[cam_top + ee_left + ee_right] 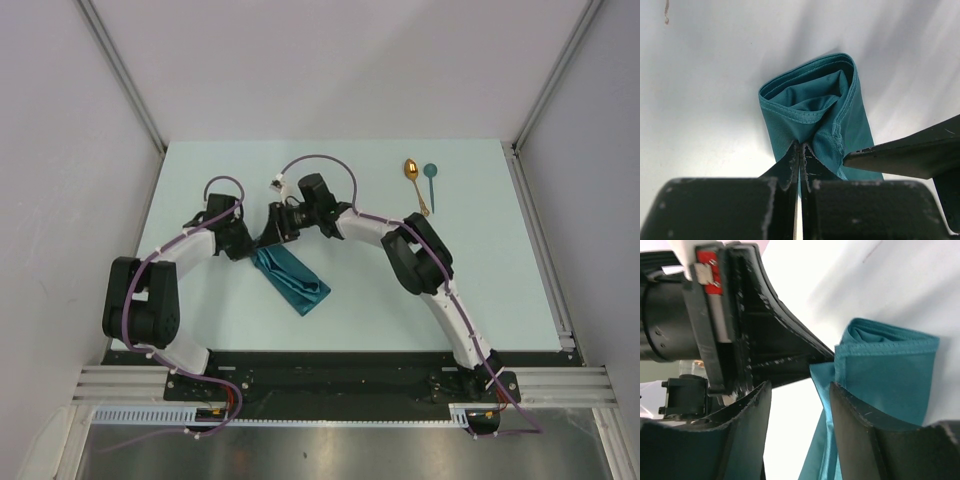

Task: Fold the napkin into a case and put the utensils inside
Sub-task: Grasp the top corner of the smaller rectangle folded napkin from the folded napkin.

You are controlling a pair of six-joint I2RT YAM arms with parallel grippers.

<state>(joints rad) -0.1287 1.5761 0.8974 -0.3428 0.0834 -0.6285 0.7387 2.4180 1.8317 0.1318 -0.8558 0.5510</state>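
Note:
The teal napkin [292, 282] lies folded into a narrow strip at the table's middle, its open end [810, 100] showing several layers. My left gripper [252, 248] is shut on the strip's back-left end, pinching the cloth between its tips. My right gripper [270, 238] stands open at the same end [799, 390]. One cloth layer hangs along the inner face of its right finger [855, 430]; the folded napkin [890, 375] lies behind that finger. The utensils, a gold spoon [412, 180] and a teal spoon [431, 182], lie side by side at the back right.
One right finger [905, 155] crosses the left wrist view beside the cloth. The left gripper's black body [765, 340] fills the upper left of the right wrist view. White walls and aluminium rails [120, 70] border the pale table [480, 300].

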